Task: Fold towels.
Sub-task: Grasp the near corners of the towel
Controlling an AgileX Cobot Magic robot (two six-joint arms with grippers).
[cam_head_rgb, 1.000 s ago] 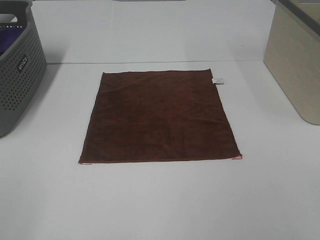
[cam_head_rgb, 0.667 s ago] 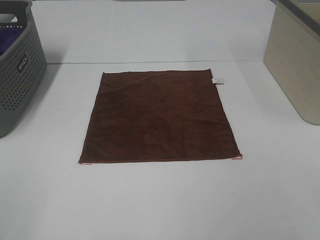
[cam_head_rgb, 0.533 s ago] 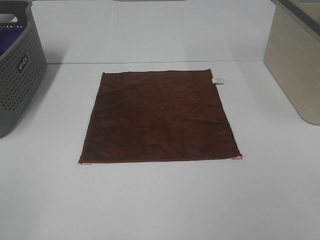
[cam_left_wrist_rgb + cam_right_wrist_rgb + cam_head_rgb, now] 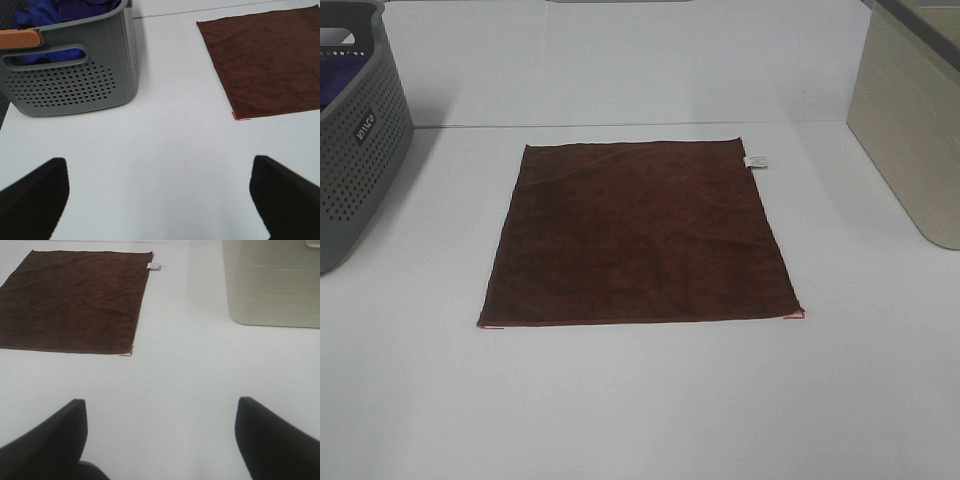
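The dark reddish-brown towel [image 4: 640,235] lies flat and spread out as a square in the middle of the white table. A small white tag [image 4: 757,161] sticks out at its far right corner. The towel also shows in the left wrist view [image 4: 267,62] and in the right wrist view [image 4: 75,300], with the tag [image 4: 154,266]. My left gripper [image 4: 159,197] is open and empty, above bare table near the towel's near left corner. My right gripper [image 4: 159,437] is open and empty, above bare table near the towel's near right corner. Neither gripper shows in the exterior high view.
A grey perforated basket [image 4: 350,150] stands at the left, holding purple cloth [image 4: 55,10]. A beige bin [image 4: 910,120] stands at the right; it also shows in the right wrist view [image 4: 272,282]. The white table [image 4: 640,400] extends in front of the towel.
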